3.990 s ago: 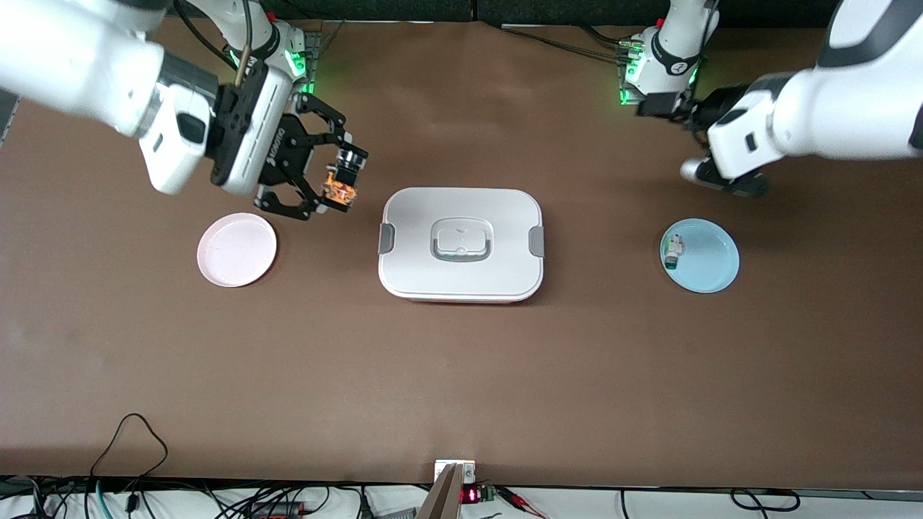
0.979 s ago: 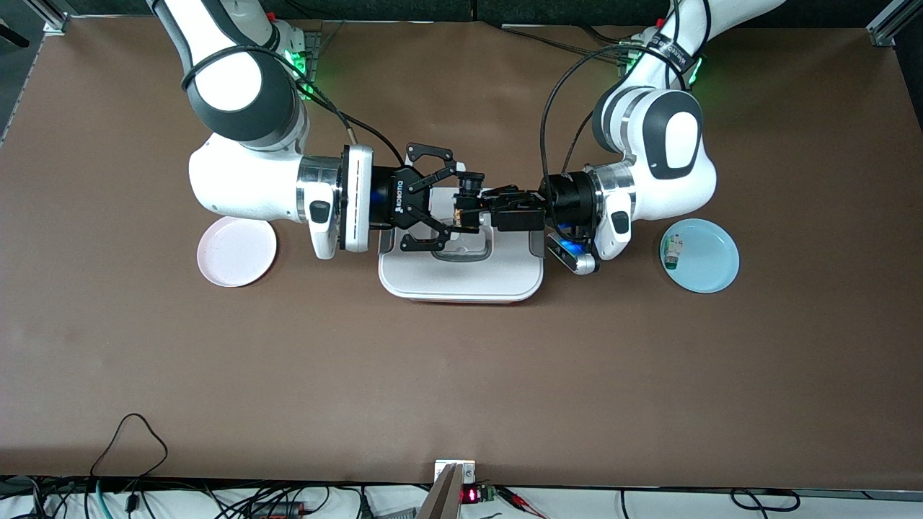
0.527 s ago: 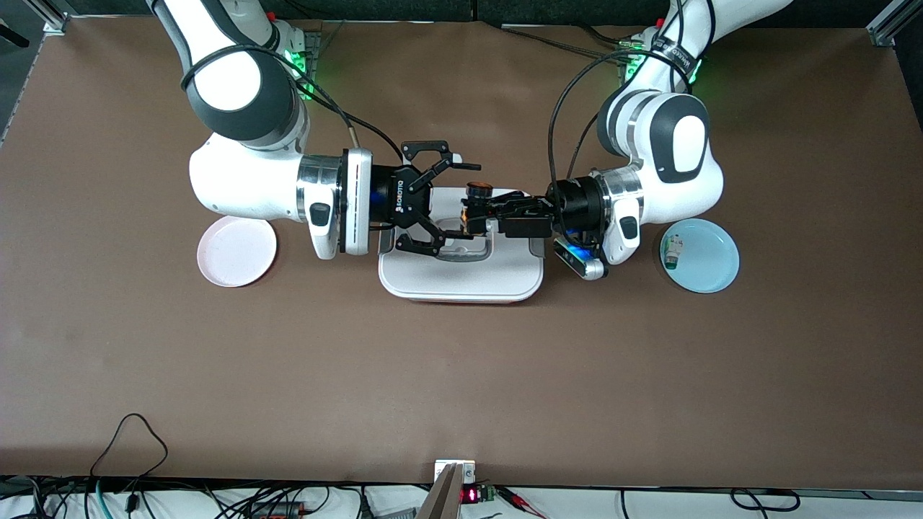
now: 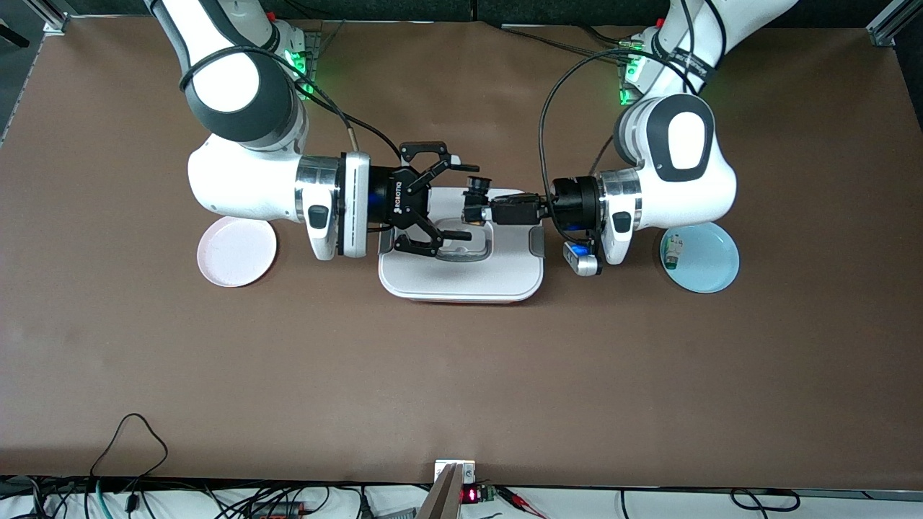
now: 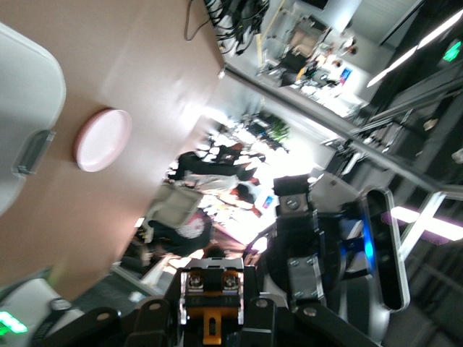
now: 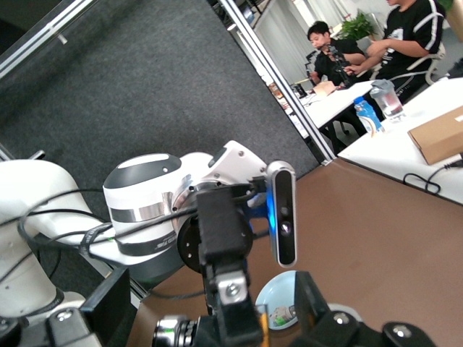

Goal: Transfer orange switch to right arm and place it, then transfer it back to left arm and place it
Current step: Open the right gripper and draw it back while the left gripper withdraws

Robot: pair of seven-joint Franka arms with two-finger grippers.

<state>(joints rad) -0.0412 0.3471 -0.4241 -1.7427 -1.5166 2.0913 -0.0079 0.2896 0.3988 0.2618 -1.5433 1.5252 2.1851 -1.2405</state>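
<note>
White plastic box (image 4: 461, 277) lies beneath both grippers: the small black-and-orange switch (image 4: 474, 205) is clamped in the left gripper (image 4: 482, 210) jaws, while the right gripper (image 4: 454, 199) jaws are spread wide, holding nothing.

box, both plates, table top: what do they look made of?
Box: likely white plastic, satin sheen, rounded moulded corners, grey clips.
Pink plate and blue plate: probably plastic or melamine, smooth, pastel, thin rims; the look leaves it open.
Table: brown surface with a soft sheen, perhaps a mat or laminate; cannot tell which.
</note>
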